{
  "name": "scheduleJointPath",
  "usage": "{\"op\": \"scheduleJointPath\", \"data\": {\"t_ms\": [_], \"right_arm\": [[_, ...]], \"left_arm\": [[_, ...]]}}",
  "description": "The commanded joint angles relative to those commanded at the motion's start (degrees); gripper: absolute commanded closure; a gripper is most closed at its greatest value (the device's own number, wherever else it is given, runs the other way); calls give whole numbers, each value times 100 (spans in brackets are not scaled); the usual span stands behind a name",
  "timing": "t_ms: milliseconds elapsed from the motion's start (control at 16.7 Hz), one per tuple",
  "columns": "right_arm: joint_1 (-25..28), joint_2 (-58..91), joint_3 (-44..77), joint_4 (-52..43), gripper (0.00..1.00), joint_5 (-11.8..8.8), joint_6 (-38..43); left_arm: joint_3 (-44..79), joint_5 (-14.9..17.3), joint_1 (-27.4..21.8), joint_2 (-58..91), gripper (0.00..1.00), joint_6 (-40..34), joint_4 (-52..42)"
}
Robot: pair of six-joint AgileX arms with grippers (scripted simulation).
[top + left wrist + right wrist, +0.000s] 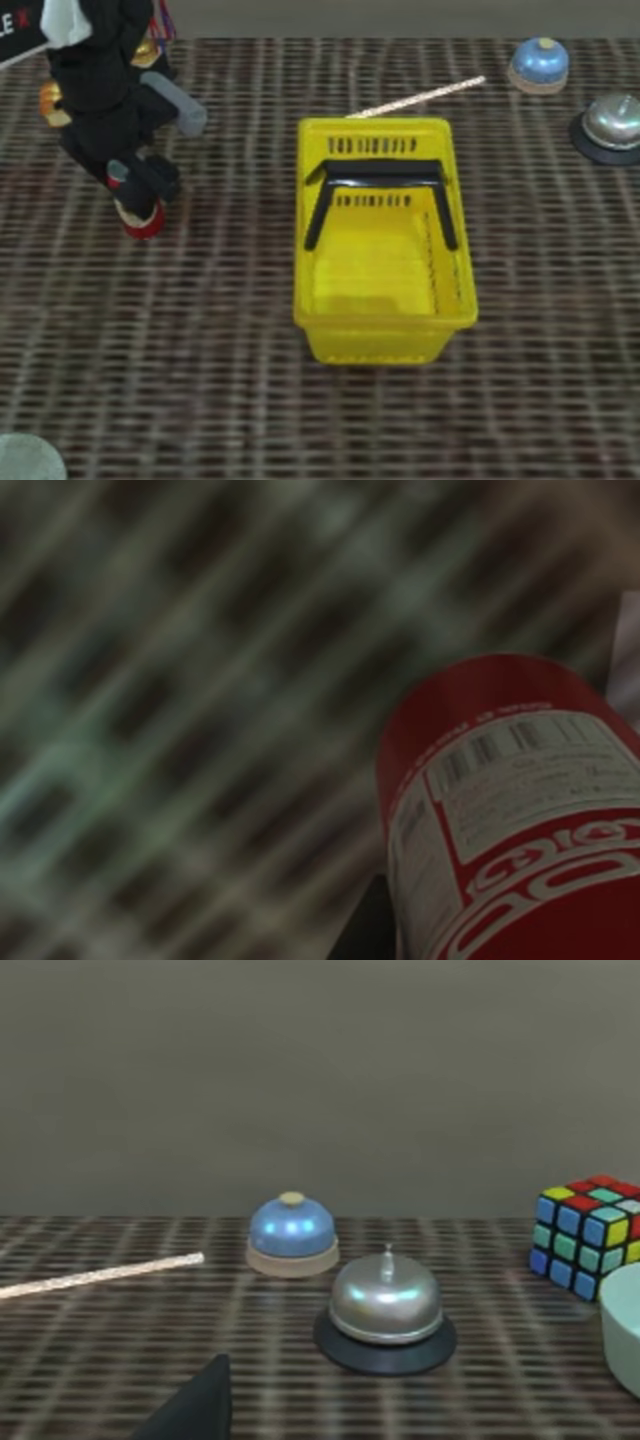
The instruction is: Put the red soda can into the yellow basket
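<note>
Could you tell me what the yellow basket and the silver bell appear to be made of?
The yellow basket looks like glossy moulded plastic: even bright colour, slotted walls, black handles. The silver bell seems polished metal, its dome catching soft highlights, on a dull black base.

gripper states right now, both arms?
Left gripper: closed on the red soda can, at the table's left.
Right gripper: looks open; holding nothing.

The table (180, 370) is covered by a dark brown surface with a woven grid of pale lines, running across the whole top view. Behind its far edge stands a plain, flat grey-olive wall (320, 1080), without windows or fittings. Lighting is even and diffuse; objects cast only soft, short shadows onto the woven surface beneath them.
</note>
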Motion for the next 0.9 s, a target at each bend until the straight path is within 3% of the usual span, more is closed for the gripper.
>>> {"op": "scheduleJointPath", "data": {"t_ms": [240, 900], "right_arm": [[0, 0, 0, 0, 0, 0, 0], [0, 0, 0, 0, 0, 0, 0]], "left_arm": [[0, 0, 0, 0, 98, 0, 0], [-15, 51, -1, -10, 100, -9, 56]]}}
